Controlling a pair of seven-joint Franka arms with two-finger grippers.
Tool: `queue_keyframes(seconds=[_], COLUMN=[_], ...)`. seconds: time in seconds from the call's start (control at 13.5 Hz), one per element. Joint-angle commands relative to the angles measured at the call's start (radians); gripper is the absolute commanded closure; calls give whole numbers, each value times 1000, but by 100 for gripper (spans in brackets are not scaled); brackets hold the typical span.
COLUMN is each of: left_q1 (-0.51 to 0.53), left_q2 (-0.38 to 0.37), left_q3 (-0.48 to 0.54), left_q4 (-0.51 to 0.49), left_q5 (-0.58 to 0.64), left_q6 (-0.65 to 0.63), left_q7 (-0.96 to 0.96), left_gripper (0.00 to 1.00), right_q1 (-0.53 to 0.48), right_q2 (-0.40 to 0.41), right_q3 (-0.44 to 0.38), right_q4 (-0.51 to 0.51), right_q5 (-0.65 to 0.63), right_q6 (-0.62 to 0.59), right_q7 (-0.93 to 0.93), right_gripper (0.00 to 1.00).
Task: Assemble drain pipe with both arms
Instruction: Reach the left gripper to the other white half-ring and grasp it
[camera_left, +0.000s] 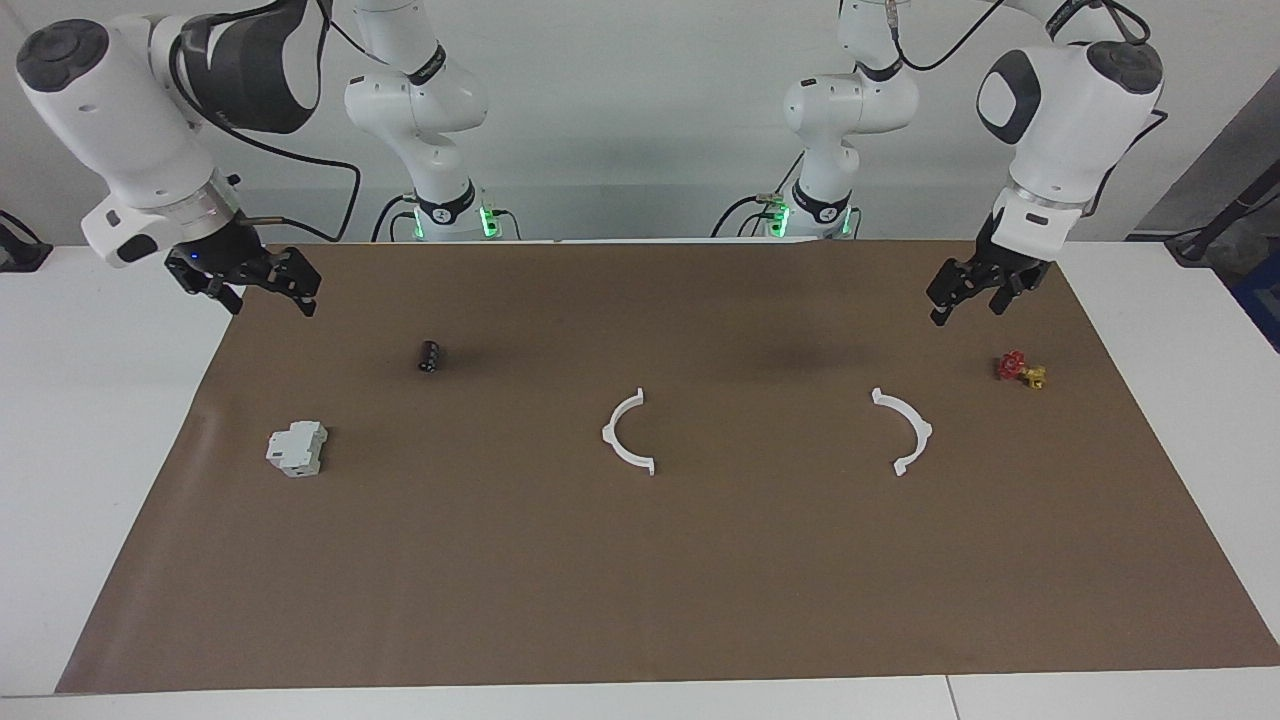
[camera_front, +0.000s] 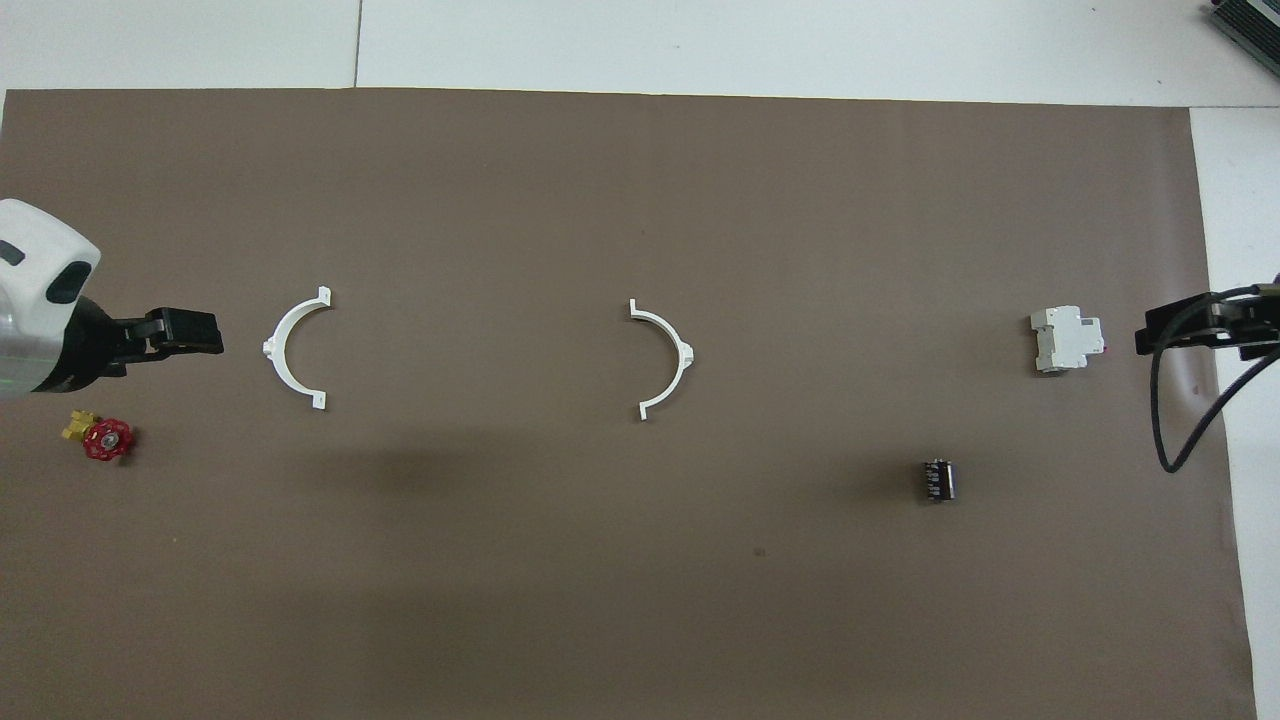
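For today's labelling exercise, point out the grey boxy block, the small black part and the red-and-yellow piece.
grey boxy block (camera_left: 296, 448): facing view, middle of its top face.
small black part (camera_front: 938, 480): overhead view, centre of its body.
red-and-yellow piece (camera_front: 107, 439): overhead view, on the red wheel.

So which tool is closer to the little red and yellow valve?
Left. The left tool hangs well above the table, off to one side of the valve; the right tool is up at the other end of the table.

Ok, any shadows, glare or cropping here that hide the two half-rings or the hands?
Facing view: even light, only soft shadows on the mat; both half-rings sharp, both hands whole. Overhead view: faint shadow band nearer the robots than the rings, no glare; left hand and right hand cut by the frame edges.
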Motion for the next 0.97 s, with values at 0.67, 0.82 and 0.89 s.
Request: queue_keyframes(seconds=[0.67, 0.82, 0.89], left_q1=[-8, -11, -10], left_q2=[110, 141, 147], left_q3=[-4, -2, -2], left_q4=[-283, -285, -286], left_q5=[-5, -5, -5], left_q6=[431, 441, 441], left_q7=[-34, -37, -37], left_gripper=[0, 0, 0], right_q1=[41, 41, 46], right_q2=[-19, -22, -22], right_q3=[30, 29, 29], right_q4=[68, 62, 60], right_q5=[-73, -73, -74], right_q6=[-91, -87, -82], right_q7=[6, 3, 3], right_gripper=[0, 0, 0])
